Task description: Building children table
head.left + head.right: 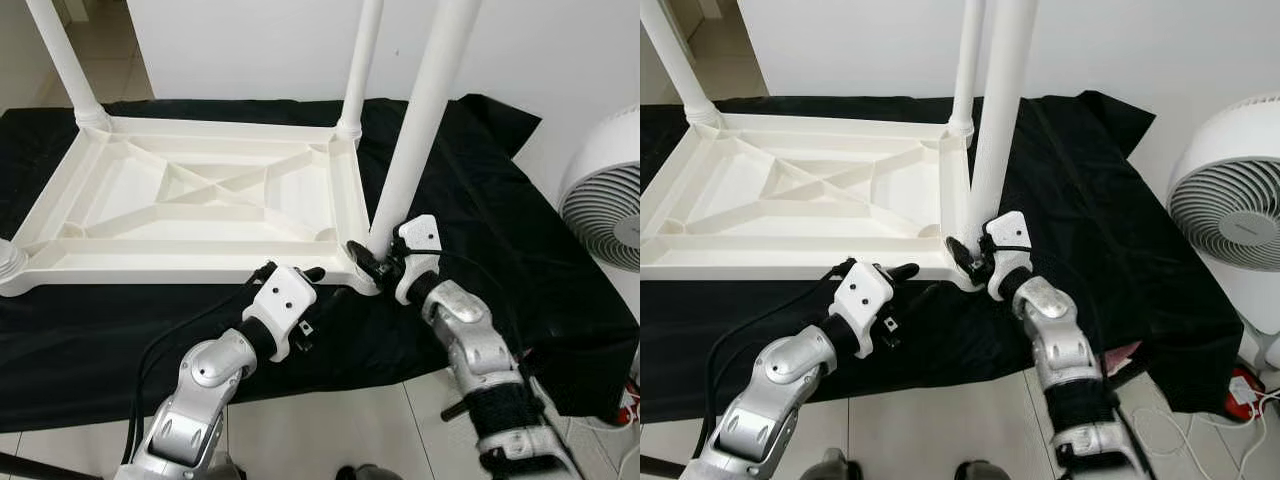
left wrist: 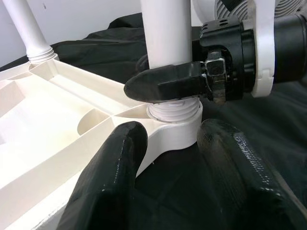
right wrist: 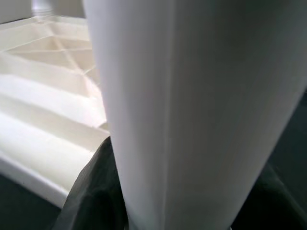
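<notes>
Upturned white tabletop (image 1: pixel 190 200) lying flat on a black cloth (image 1: pixel 480 250) on a table, ribs facing up, so the leg sockets are open from above. Two legs standing at the far corners (image 1: pixel 62 60) (image 1: pixel 360 60); the near left corner socket (image 1: pixel 8 262) also with a leg in it, mostly out of view. Near right leg (image 1: pixel 425 110) upright in its corner socket, with threads visible at the collar (image 2: pixel 175 111) in the left wrist view, so likely part screwed and not yet seated. Right gripper (image 1: pixel 380 262) clamped around the base of that leg, fingers (image 2: pixel 163 84) closed on the tube just above the collar, low down, probably to turn it without tipping. Left gripper (image 1: pixel 300 280) just beside the same corner, fingers (image 2: pixel 115 172) spread open either side of the tabletop's rounded corner, not clearly touching it; judged to be placed to brace the top against spinning. Near edge of the tabletop running close to the cloth's front, tiled floor (image 1: pixel 330 430) beyond. Fan (image 1: pixel 605 200) standing to the right, well apart from the leg. Room for the wrist to twist looks tight between the two grippers, freer on the fan side.
</notes>
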Robot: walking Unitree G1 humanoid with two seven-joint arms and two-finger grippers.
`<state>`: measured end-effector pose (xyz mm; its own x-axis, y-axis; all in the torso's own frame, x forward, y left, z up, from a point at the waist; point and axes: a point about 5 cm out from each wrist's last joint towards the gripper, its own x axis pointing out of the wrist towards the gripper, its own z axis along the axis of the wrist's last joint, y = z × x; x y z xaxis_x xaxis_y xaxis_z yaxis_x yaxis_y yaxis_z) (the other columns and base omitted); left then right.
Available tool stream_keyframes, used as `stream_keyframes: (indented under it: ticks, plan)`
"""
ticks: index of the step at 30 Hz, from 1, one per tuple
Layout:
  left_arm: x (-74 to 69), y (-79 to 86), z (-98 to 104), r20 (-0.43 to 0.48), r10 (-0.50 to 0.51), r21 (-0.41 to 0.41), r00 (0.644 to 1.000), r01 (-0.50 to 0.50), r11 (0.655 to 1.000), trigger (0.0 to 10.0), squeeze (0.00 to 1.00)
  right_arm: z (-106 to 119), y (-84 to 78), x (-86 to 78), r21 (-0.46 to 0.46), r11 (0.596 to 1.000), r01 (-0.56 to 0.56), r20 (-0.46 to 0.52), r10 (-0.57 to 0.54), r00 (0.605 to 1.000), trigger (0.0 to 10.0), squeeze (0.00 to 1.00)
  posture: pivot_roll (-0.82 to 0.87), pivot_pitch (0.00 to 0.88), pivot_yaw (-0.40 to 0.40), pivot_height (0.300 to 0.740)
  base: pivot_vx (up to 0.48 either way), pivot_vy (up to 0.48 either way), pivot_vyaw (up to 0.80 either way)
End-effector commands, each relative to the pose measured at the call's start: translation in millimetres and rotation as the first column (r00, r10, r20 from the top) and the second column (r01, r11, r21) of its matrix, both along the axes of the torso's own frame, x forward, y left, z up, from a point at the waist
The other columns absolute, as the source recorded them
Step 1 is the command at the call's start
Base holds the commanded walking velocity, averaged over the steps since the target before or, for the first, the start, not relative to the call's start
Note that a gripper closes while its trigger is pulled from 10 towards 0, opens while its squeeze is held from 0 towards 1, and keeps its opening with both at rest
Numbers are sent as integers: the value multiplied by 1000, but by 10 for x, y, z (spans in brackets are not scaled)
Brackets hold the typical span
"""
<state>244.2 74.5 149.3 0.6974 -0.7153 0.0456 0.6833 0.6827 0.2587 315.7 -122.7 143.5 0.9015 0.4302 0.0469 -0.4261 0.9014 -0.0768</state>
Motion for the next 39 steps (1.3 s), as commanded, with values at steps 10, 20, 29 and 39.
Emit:
stream_keyframes:
  ticks: [10,20,29,39]
  plan:
    - [12,-25,13,2,0,-12,1000,1,1000,10000,0,-26,-12,-142,61,966,250,-34,-248,968,10000,0,-42,66,-23,740,0,0,0]
    - [-9,-6,71,12,10,-21,1000,-10,1000,10000,0,87,35,-265,74,929,361,-26,-360,932,10000,0,-42,121,-16,740,0,0,0]
    - [-96,40,93,0,15,-17,1000,-15,1000,10000,0,125,21,-351,68,917,392,-28,-391,920,10000,0,-32,176,-4,740,0,0,0]
    - [-138,85,92,-13,23,-5,1000,-23,1000,10000,0,131,46,-387,60,913,404,-45,-401,915,10000,388,-21,185,8,740,0,0,0]
